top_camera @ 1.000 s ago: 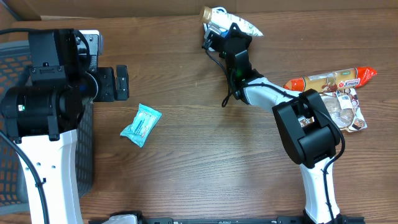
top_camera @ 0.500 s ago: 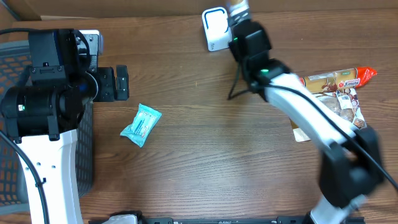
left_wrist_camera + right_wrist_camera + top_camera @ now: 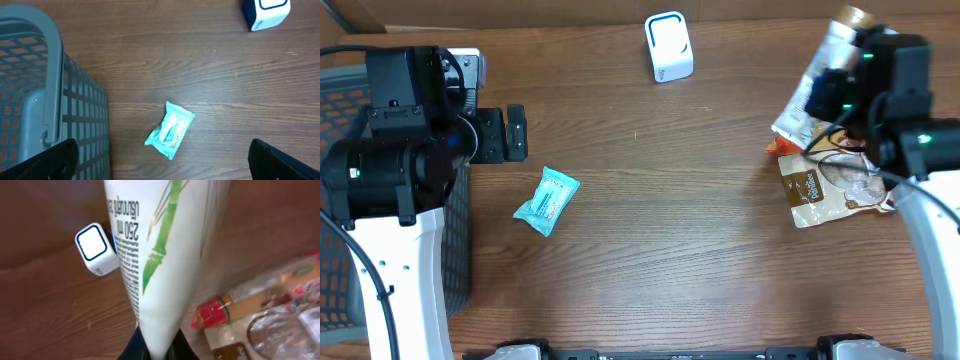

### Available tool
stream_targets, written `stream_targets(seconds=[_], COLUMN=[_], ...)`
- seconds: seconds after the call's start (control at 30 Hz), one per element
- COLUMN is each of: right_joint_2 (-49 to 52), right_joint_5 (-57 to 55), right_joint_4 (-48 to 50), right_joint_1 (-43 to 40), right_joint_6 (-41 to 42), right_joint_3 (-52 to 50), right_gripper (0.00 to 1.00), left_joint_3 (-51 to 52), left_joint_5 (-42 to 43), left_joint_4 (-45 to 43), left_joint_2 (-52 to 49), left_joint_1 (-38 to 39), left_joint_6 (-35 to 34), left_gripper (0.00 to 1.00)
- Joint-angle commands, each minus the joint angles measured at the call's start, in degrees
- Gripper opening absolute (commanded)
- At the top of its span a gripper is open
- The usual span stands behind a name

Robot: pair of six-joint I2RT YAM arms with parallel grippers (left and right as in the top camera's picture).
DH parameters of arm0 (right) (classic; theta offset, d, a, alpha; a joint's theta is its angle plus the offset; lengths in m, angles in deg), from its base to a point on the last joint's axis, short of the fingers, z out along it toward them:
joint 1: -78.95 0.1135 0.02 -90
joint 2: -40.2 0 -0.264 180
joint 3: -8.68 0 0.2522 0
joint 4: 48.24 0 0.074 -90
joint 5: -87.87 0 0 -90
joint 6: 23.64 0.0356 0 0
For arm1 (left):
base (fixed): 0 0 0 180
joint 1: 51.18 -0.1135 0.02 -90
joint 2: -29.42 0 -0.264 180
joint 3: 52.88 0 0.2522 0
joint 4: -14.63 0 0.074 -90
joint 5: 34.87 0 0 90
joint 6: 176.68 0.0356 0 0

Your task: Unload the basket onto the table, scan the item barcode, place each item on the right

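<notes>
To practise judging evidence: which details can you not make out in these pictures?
- Barcode on the white pouch: none shows in the right wrist view; overhead the pouch is blurred.
- Print on the teal packet: too small in overhead and left wrist views.
- Snack pile: overhead, partly covered by the right arm.
- Right gripper: fingertips mostly hidden behind the pouch.

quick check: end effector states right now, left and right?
Left end effector: open, holding nothing.
Right end effector: closed on the white pouch.
</notes>
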Motion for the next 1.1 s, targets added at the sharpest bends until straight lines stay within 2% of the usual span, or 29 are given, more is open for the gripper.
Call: stream_targets(seconds=[0.0, 0.2, 0.33, 0.37, 0.4, 0.43, 0.47, 0.5, 0.57, 0.67, 0.73, 0.8, 0.87, 1.07], right_joint_2=[1.6, 4.9, 6.7, 7.0, 7.1, 7.1, 7.1, 7.0, 7.0, 6.9, 6.9, 6.9, 6.9, 9.8], right_joint_5=[14.5, 14.4, 14.3, 14.0, 14.0, 14.3, 14.9, 16.3, 19.9, 30.2, 35.0, 35.5, 35.4, 30.3], right_joint_4=[3.9, 12.2, 14.9, 14.4, 14.1, 13.9, 13.6, 13.0, 10.8, 5.9, 1.8, -2.0, -1.7, 13.7], right_joint_1=[-5.0, -13.0, -15.0, -15.0, -15.0, -14.9, -14.8, -14.9, -14.9, -14.8, -14.1, -11.5, -7.7, 9.8], right_joint_6=[4.7, 5.8, 5.7, 5.7, 5.7, 5.7, 5.1, 4.1, 0.8, -7.5, -11.9, -12.2, -11.8, -3.5], right_joint_3=[-5.9, -18.0, -22.5, -22.5, -22.5, -22.5, -22.5, -22.2, -20.9, -16.8, -13.5, -9.8, -8.5, -8.4], right_gripper=[0.04, 0.04, 0.05, 0.12, 0.27, 0.48, 0.60, 0.68, 0.80, 0.87, 1.00, 1.00, 1.00, 1.00], left_joint_3=[-0.4, -0.4, -0.4, -0.4, -0.4, -0.4, -0.4, -0.4, -0.4, -0.4, -0.4, -0.4, -0.4, -0.4], left_joint_5=[-0.4, -0.4, -0.4, -0.4, -0.4, -0.4, -0.4, -0.4, -0.4, -0.4, -0.4, -0.4, -0.4, -0.4], left_joint_4=[-0.2, -0.2, -0.2, -0.2, -0.2, -0.2, -0.2, -0.2, -0.2, -0.2, -0.2, -0.2, -0.2, -0.2], left_joint_2=[-0.5, -0.5, -0.5, -0.5, -0.5, -0.5, -0.5, -0.5, -0.5, -0.5, -0.5, -0.5, -0.5, -0.5], left_joint_1=[-0.2, -0.2, -0.2, -0.2, -0.2, -0.2, -0.2, -0.2, -0.2, -0.2, -0.2, -0.2, -0.2, -0.2], left_joint_6=[1.1, 1.1, 1.1, 1.1, 1.1, 1.1, 1.1, 1.1, 1.1, 1.1, 1.1, 1.1, 1.1, 1.1], left_gripper=[0.99, 1.00, 1.00, 0.99, 0.99, 1.00, 1.00, 1.00, 1.00, 1.00, 1.00, 1.00, 0.99, 1.00])
